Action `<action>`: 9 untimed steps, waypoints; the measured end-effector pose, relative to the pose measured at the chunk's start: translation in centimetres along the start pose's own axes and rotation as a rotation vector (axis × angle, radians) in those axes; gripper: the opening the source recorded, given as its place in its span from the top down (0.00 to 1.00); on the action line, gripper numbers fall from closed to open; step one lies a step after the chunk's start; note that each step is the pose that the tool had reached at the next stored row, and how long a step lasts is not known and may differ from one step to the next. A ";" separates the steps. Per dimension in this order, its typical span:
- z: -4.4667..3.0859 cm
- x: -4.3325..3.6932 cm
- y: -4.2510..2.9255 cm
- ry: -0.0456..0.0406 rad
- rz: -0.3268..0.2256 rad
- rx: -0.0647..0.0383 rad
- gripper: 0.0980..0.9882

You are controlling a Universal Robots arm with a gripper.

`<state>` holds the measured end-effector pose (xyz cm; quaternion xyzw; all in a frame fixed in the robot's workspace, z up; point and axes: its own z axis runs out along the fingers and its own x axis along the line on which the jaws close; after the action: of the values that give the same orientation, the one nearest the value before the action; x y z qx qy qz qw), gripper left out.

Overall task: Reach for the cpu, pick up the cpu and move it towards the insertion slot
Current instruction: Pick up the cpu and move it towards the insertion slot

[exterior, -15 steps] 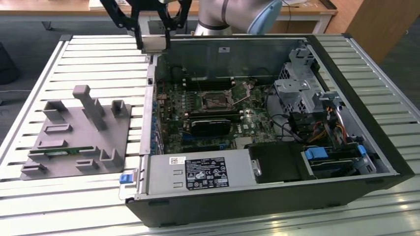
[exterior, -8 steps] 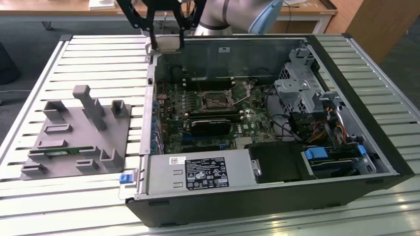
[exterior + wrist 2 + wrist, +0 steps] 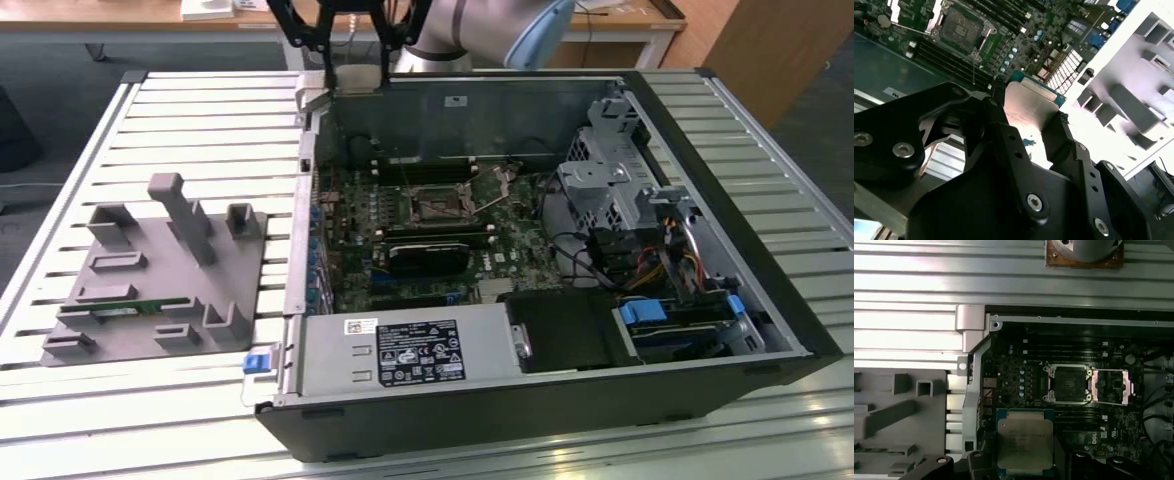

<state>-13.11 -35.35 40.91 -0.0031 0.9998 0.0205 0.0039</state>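
Observation:
The cpu (image 3: 1024, 440) is a flat square chip with a silvery top plate and a green rim. My gripper (image 3: 1024, 467) is shut on it, one black finger on each side edge. In the exterior view the gripper (image 3: 354, 60) hangs with the cpu (image 3: 355, 80) above the back left corner of the open computer case, higher than the case wall. The insertion slot (image 3: 437, 205) is a dark square socket in a silvery frame on the motherboard, nearer the case's middle. It lies uncovered in both wrist views (image 3: 1068, 385) (image 3: 959, 27), apart from the cpu (image 3: 1029, 107).
The socket's metal bracket (image 3: 1111, 387) lies flipped open beside it. A black rectangular block (image 3: 427, 260) sits just in front of the socket, with drive cages (image 3: 614, 190) and cables toward the exterior view's right. A grey fixture block (image 3: 154, 270) holding a green memory stick (image 3: 127, 312) stands on the slatted table (image 3: 200, 120).

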 end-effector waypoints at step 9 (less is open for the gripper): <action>0.34 -1.80 2.15 -0.0006 0.000 0.000 0.50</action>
<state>-11.32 -33.17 40.67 -0.0031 0.9998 0.0206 0.0042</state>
